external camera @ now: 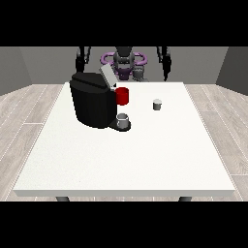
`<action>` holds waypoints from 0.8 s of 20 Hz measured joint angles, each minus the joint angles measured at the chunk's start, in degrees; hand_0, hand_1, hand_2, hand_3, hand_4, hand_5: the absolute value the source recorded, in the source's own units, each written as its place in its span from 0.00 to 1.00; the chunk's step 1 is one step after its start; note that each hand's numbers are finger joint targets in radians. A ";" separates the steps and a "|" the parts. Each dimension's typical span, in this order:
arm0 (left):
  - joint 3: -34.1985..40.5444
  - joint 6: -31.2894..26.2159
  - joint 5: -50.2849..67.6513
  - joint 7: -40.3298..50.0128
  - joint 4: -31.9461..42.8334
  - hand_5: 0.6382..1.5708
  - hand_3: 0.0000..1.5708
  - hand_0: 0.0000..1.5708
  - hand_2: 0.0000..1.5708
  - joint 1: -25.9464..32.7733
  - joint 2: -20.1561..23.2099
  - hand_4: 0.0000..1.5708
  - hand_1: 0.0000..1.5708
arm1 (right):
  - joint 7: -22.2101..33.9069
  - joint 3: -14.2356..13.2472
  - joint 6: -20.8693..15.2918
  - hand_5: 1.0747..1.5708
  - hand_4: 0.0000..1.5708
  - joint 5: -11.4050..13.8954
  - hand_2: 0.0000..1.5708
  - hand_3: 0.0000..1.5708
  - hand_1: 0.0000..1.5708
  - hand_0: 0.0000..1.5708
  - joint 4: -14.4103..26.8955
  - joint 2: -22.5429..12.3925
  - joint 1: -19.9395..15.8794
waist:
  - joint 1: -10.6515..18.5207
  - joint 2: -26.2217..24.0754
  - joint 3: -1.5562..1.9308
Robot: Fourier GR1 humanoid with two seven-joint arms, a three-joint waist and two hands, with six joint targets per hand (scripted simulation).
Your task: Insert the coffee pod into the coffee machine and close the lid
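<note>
A black coffee machine (92,104) stands on the left half of the white table (126,160), with its grey lid (107,76) tilted up and open. A red part (122,96) shows at the machine's front, and a grey cup (123,120) sits on its base below. The coffee pod (157,104), a small grey cylinder, stands upright on the table to the right of the machine. The hand at the view's right (166,72) hangs by the robot's side behind the far table edge, well away from the pod. The hand at the view's left (80,65) hangs behind the machine.
The robot's torso (124,60) with purple parts stands behind the far edge of the table. Wooden floor surrounds the table. The near table edge runs along the bottom of the view.
</note>
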 measured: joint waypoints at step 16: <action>1.26 -1.92 -0.98 -9.83 0.33 1.00 0.00 0.00 0.00 -0.24 1.51 0.00 0.00 | -7.10 -5.59 -4.94 1.00 0.10 -2.11 0.00 0.00 0.00 0.00 2.64 3.39 -0.93 | -1.45 -3.26 -1.03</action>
